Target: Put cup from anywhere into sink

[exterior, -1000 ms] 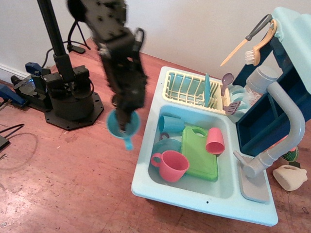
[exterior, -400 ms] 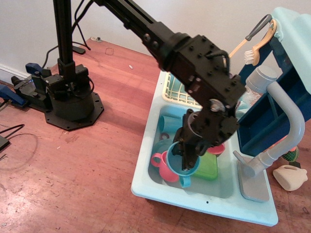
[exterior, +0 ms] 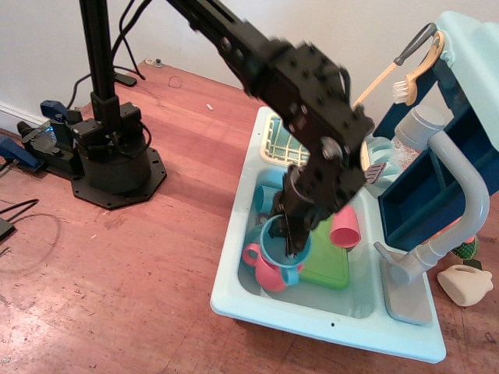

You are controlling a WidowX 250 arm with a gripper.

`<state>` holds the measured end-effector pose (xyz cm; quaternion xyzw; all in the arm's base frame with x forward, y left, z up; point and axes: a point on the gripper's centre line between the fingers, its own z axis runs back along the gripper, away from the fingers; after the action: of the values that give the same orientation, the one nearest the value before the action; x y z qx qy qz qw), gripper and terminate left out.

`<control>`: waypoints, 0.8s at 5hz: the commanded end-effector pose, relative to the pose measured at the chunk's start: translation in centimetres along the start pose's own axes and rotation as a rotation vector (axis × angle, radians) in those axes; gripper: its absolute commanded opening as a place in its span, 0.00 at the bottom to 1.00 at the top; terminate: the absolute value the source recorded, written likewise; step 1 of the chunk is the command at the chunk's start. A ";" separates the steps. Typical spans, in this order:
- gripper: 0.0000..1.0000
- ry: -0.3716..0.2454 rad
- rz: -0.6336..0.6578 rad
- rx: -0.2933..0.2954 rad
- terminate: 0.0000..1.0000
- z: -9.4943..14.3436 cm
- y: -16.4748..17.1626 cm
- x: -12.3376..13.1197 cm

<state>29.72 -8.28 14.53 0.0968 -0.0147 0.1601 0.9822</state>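
Note:
The teal-blue cup [exterior: 281, 248] with a side handle is in my gripper [exterior: 293, 236], over the basin of the pale aqua sink [exterior: 234, 294]. The fingers are closed on the cup's rim, one finger inside it. The cup is upright and sits right on or just above the pink mug [exterior: 260, 269]; I cannot tell whether they touch. My black arm comes down from the upper left and hides the middle of the basin.
In the basin lie a green cutting board [exterior: 329, 266], a pink tumbler [exterior: 345, 227] and a handleless teal tumbler [exterior: 263, 198]. The yellow dish rack [exterior: 276, 145] is behind, the grey faucet [exterior: 461, 204] at right. The arm's base [exterior: 109, 160] stands on the wooden floor at left.
My gripper carried the cup from above the floor left of the sink to over the basin. Since 0.4 s ago it has shifted slightly up and left, above the pink mug.

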 end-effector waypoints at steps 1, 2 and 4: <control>1.00 -0.121 0.030 -0.019 0.00 6.0 3.4 1.0; 1.00 -0.167 0.033 0.003 0.00 9.1 4.5 1.1; 1.00 -0.161 0.040 0.032 0.00 10.6 5.1 -0.3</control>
<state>27.87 -6.13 24.11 0.1379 -0.0673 0.1656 0.9742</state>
